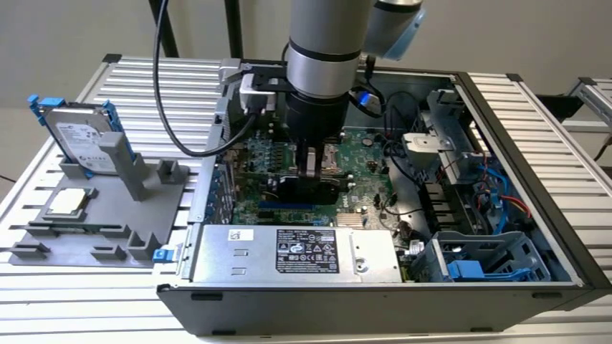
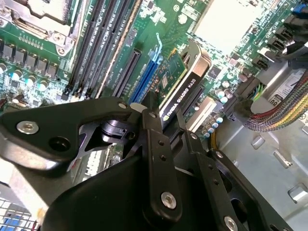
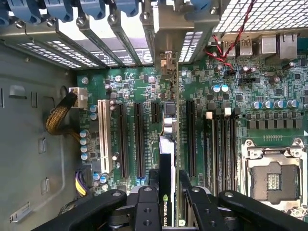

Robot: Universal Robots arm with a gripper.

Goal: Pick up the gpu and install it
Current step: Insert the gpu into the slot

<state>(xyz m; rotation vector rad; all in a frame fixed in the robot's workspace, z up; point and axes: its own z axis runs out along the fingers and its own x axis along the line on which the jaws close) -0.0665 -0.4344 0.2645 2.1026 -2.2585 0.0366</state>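
My gripper (image 1: 312, 170) is down inside the open computer case (image 1: 535, 193), shut on the gpu (image 1: 304, 192). The card stands on edge over the green motherboard (image 1: 368, 154). In the first wrist view the gpu (image 3: 168, 139) is seen edge-on between the long black expansion slots (image 3: 139, 139). Its silver bracket end (image 3: 166, 62) reaches toward the case's rear slot openings. In the second wrist view the black shroud of the gpu (image 2: 179, 86) sticks out from between the black fingers (image 2: 153, 139). I cannot tell whether the card's edge is seated in a slot.
Memory slots (image 3: 221, 144) and an open CPU socket (image 3: 272, 178) lie beside the card. A power supply (image 1: 297, 251), drive cage (image 1: 478, 261) and loose cables (image 1: 402, 122) crowd the case. On a grey fixture outside it are a hard drive (image 1: 82, 136) and a CPU chip (image 1: 69, 203).
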